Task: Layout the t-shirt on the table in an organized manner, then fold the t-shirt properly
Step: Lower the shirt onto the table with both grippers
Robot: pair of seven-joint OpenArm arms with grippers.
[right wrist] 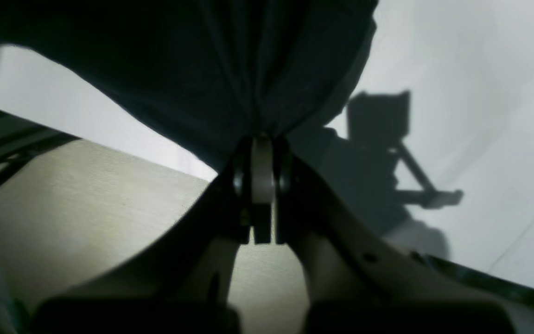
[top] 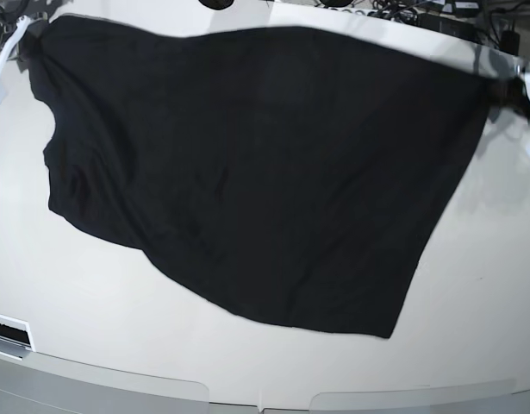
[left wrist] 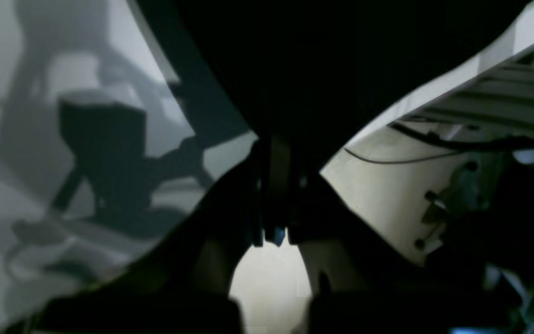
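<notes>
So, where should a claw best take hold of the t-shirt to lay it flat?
Both claws, right and left, are already shut on the t-shirt at its far corners. Probably grip next the near hem corner, coming from the near table edge: it hangs as a skewed point, unsupported.

The shirt (top: 265, 172) hides much of the table (top: 471, 293). Both arms are cut off at the base view's top corners. The left wrist view is blurred.

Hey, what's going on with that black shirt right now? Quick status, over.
Both grippers, left and right, shut on the t-shirt. Shirt stretched wide between them over the table. Nothing in the way.
</notes>
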